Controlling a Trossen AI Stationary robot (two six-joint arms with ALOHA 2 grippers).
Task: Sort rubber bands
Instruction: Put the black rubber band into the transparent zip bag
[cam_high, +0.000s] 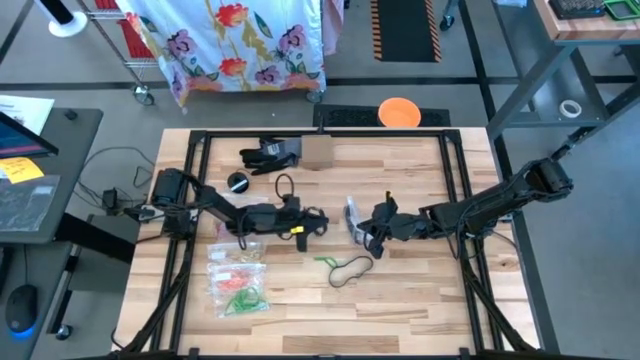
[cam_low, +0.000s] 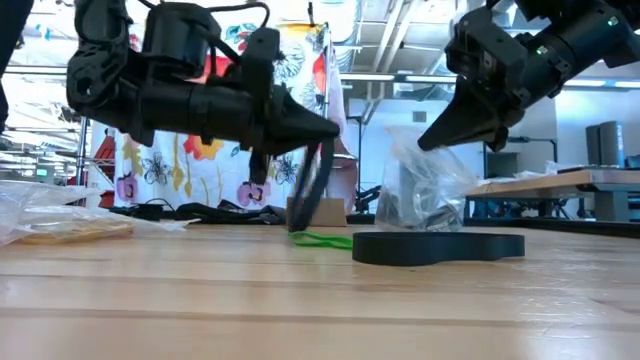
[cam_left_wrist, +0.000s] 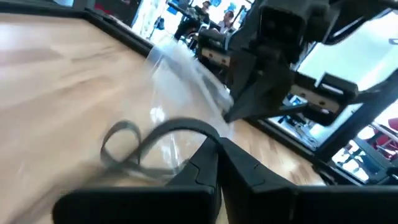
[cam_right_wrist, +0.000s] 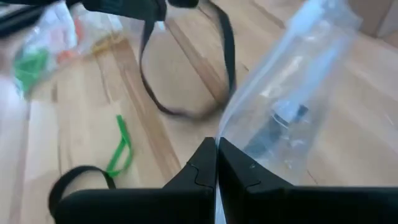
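Over the middle of the bench, the left gripper (cam_high: 322, 222) was clenched on a dark rubber band (cam_right_wrist: 186, 68) that hung from its fingertips as a loop clear of the wood. Facing it, the right gripper (cam_high: 362, 232) pinched the edge of a clear plastic bag (cam_right_wrist: 292, 93) with dark bands inside. A green band (cam_high: 327, 260) and a dark band (cam_high: 350, 270) lay just toward the near edge, with bagged coloured bands (cam_high: 238, 280) near the left edge.
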